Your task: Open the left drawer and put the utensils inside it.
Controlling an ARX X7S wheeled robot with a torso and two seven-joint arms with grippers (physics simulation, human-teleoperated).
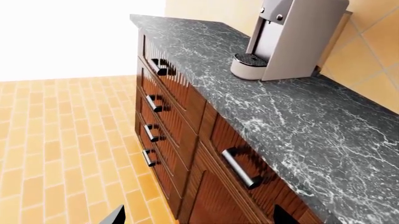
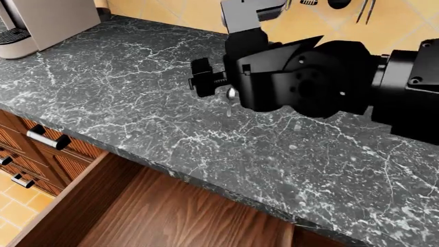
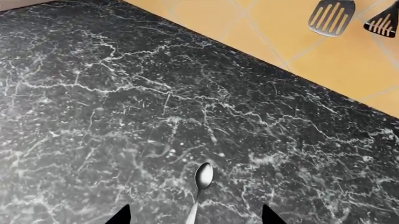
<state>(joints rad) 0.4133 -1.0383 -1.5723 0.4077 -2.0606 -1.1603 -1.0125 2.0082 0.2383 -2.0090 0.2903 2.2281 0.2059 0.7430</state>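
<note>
- drawer (image 2: pixel 171 211) pulled open under the counter (image 2: pixel 137 103) edge, wood floor bare as far as seen
- spoon (image 3: pixel 201 183) lies flat on counter, bowl pointing away from the right fingers (image 3: pixel 194 215), handle running in between the two tips
- right fingers apart, tips either side of spoon handle, not clamped on it
- head view: right arm (image 2: pixel 309 77) over the counter, spoon just shows under it
- left fingers (image 1: pixel 196 217) apart, holding nothing, well short of the narrow stacked drawers (image 1: pixel 159 116)
- fork not seen
- coffee machine (image 1: pixel 290 37) on counter beyond left fingers
- spatulas (image 3: pixel 331 16) on wall well beyond right fingers
</note>
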